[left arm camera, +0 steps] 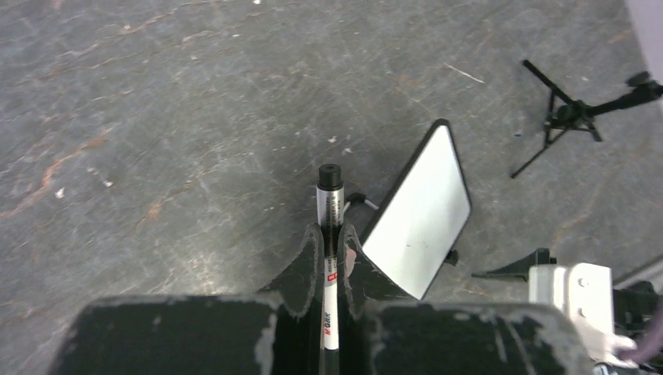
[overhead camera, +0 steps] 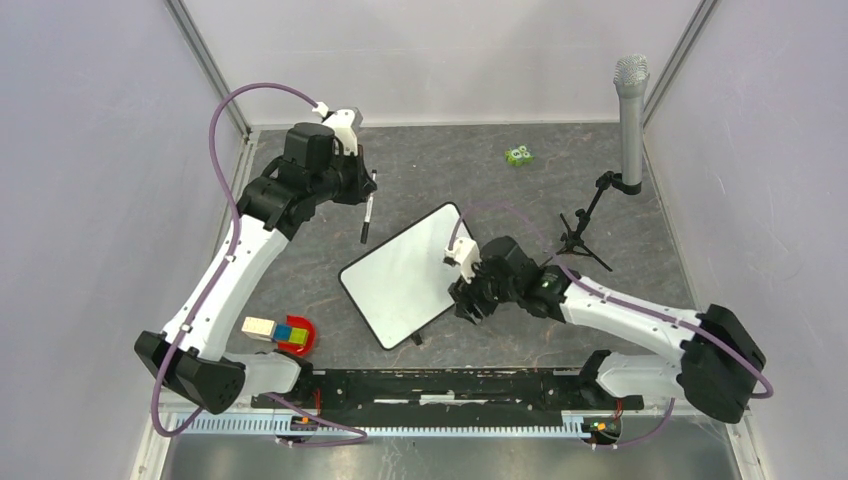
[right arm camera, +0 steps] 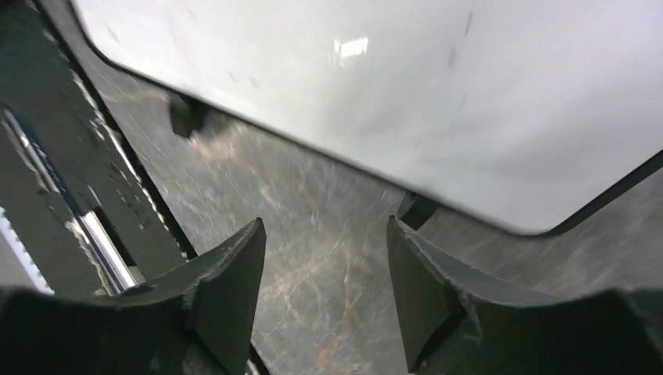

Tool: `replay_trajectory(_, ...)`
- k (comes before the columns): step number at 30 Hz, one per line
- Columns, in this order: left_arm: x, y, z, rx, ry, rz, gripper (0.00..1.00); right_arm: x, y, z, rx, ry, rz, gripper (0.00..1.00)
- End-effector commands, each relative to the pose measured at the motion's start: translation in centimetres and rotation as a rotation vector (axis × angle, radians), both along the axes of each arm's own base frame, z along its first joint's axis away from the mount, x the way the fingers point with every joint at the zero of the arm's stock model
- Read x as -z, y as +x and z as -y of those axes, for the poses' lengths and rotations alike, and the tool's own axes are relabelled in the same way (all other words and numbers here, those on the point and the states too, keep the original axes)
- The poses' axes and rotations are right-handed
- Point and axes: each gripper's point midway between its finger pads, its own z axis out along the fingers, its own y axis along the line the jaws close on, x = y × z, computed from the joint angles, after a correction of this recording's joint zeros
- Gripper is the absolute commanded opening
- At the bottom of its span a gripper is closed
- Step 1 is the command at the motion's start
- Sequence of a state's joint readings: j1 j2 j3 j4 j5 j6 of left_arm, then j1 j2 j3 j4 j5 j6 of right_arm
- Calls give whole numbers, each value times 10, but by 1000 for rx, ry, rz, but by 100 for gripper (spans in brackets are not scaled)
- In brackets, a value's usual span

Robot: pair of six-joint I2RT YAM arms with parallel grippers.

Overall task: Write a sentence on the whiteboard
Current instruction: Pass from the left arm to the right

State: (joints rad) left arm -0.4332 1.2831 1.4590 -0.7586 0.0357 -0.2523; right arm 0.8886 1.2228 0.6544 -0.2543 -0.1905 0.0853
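The whiteboard (overhead camera: pixel 405 275) lies tilted on the grey table, white with a thin black frame and small black feet. Its face looks blank; no sentence shows on it. My left gripper (overhead camera: pixel 366 188) hangs above the table beyond the board's far left corner, shut on a black and white marker (overhead camera: pixel 367 218) that points down. In the left wrist view the marker (left arm camera: pixel 329 195) sticks out past the left gripper (left arm camera: pixel 332 229), with the whiteboard (left arm camera: pixel 418 215) to its right. My right gripper (right arm camera: pixel 324 226) stands open just off the whiteboard (right arm camera: pixel 391 94) edge, nothing between its fingers, at the board's right side (overhead camera: pixel 468 298).
A grey microphone (overhead camera: pixel 630 100) stands on a black tripod (overhead camera: pixel 582 238) at the back right. A small green toy (overhead camera: pixel 518 155) lies at the back. Coloured blocks and a red dish (overhead camera: pixel 288 334) sit at the near left. A black rail (overhead camera: pixel 440 385) runs along the near edge.
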Motion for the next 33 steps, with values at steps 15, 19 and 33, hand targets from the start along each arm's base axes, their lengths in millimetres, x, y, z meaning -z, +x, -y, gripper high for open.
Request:
replay_trajectory(15, -58, -104, 75, 853, -237, 227, 2, -264, 25, -53, -386, 576, 295, 81)
replay_trajectory(19, -48, -123, 73, 967, -211, 246, 2, -281, 15, -58, -383, 661, 216, 76)
replay_trajectory(33, -36, -151, 73, 1100, -156, 253, 2, -291, 25, -73, -242, 780, -4, 56)
